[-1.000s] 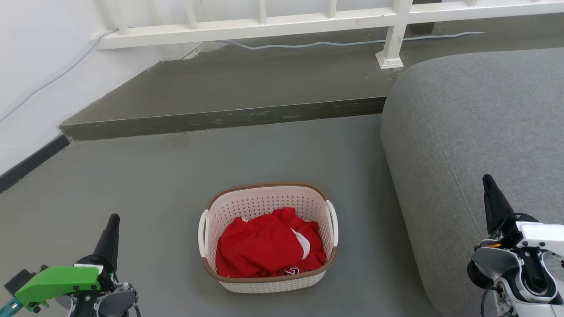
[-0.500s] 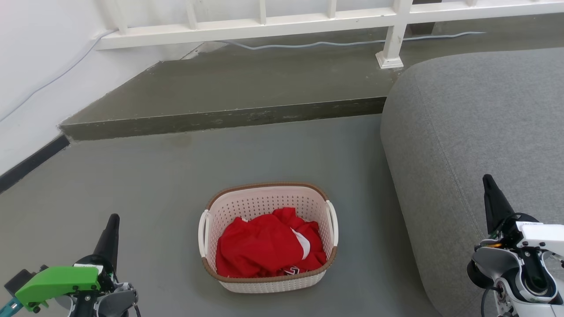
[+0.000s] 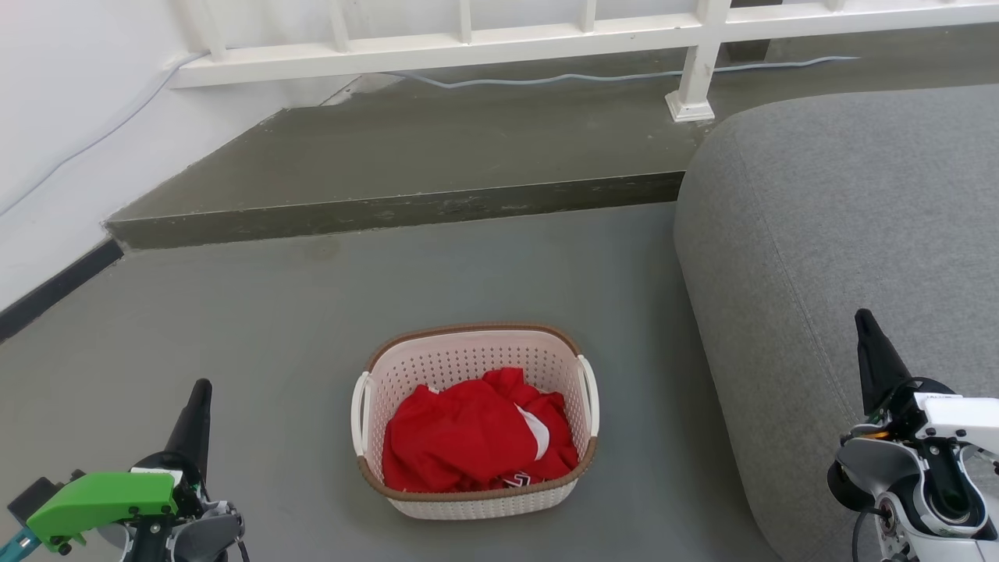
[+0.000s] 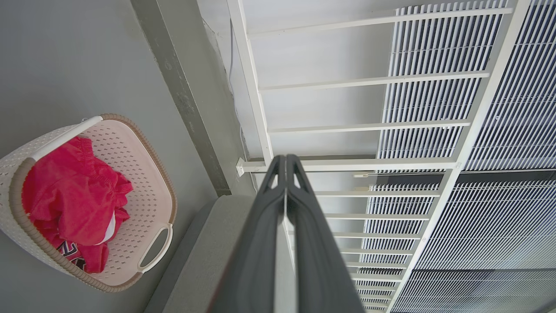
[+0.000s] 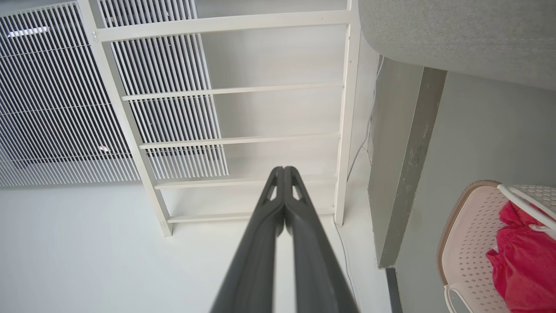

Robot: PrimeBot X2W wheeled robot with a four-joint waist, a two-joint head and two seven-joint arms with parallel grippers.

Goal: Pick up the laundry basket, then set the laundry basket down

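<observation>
The laundry basket [image 3: 468, 355] stands on the grey floor, cream-white and perforated with a brown rim and white loop handles on both sides. Red clothing [image 3: 472, 433] lies inside it. The basket shows at the left of the left wrist view [image 4: 147, 191] and at the lower right of the right wrist view [image 5: 467, 226]. My left gripper [image 3: 200, 388] is at the lower left, well clear of the basket, its fingers pressed together [image 4: 283, 158] and holding nothing. My right gripper [image 3: 863, 316] is at the lower right over the sofa edge, shut and empty [image 5: 283, 168].
A grey sofa [image 3: 843, 234] fills the right side, close to the basket's right handle. A raised concrete step [image 3: 390, 207] crosses behind the basket, with a white railing [image 3: 546, 35] and a cable beyond. A white wall [image 3: 62, 117] runs along the left.
</observation>
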